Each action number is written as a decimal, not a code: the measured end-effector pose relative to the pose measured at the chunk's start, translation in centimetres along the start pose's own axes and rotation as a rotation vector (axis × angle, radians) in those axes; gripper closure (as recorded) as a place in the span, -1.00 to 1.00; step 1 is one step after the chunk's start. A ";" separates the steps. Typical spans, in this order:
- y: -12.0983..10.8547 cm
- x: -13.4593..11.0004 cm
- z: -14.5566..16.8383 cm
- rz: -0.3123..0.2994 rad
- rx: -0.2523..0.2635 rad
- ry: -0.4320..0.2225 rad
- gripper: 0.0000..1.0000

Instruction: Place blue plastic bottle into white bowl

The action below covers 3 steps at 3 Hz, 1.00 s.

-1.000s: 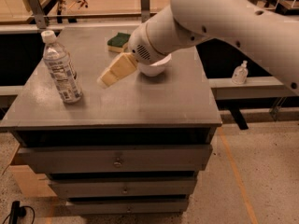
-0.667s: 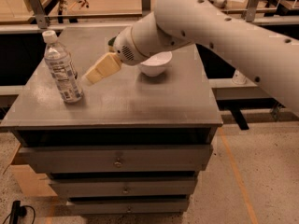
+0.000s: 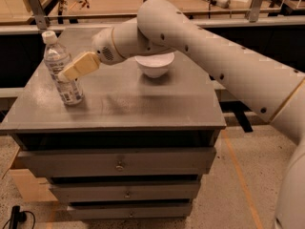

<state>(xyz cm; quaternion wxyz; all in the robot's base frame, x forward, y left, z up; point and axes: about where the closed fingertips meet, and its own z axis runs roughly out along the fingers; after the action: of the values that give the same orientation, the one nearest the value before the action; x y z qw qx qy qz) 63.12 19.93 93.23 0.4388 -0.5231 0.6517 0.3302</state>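
Note:
The blue plastic bottle [image 3: 55, 57] stands upright near the left edge of the grey cabinet top [image 3: 143, 104]; it is clear, with a white cap and a printed label. The white bowl [image 3: 155, 65] sits upright at the middle back of the top, right of the bottle and empty. My gripper [image 3: 66, 75] is at the end of the white arm [image 3: 190, 32], which reaches in from the right and passes over the back of the bowl. Its cream tip lies against the bottle's right side at label height. The green-and-yellow sponge is hidden behind the arm.
The cabinet has several drawers [image 3: 119, 163] below the top. A wooden workbench [image 3: 143, 4] with tools stands behind it. A cardboard box [image 3: 26, 185] sits on the floor at the lower left. Speckled floor [image 3: 243, 175] lies to the right.
The arm has swung left, from over the bowl to the bottle. The gripper now reaches the bottle's side. The bowl is now uncovered. The bottle and bowl have not moved.

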 end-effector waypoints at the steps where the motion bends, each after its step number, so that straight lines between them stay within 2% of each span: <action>1: 0.5 -1.1 1.5 -0.043 -0.096 -0.135 -1.00; 2: 2.3 -1.6 1.2 -0.104 -0.207 -0.233 -0.50; 3: 3.4 -1.1 0.7 -0.105 -0.245 -0.232 -0.04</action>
<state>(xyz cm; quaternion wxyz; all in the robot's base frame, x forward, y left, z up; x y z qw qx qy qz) 60.03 21.82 93.89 0.4608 -0.5641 0.5235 0.4420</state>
